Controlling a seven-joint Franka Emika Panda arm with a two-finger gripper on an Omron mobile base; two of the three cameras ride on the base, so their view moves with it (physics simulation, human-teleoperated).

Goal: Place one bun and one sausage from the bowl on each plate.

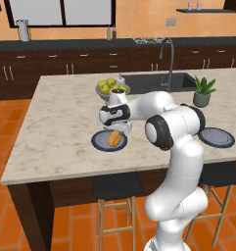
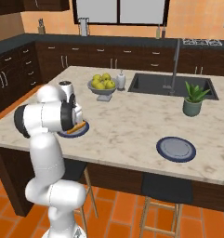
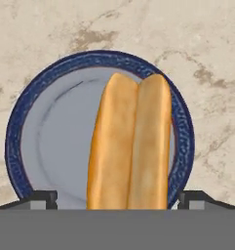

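The gripper hangs directly above the near plate, its tips spread wide on either side of the bun and closed on nothing. The bun lies flat on that plate, toward one side, split lengthwise into two tan halves (no sausage can be made out beside it). In my judgement the bun placement on this plate is finished. A second plate lies bare, well apart along the counter, near the potted plant. The next move calls for lifting clear, then fetching a sausage. The source bowl cannot be identified with certainty.
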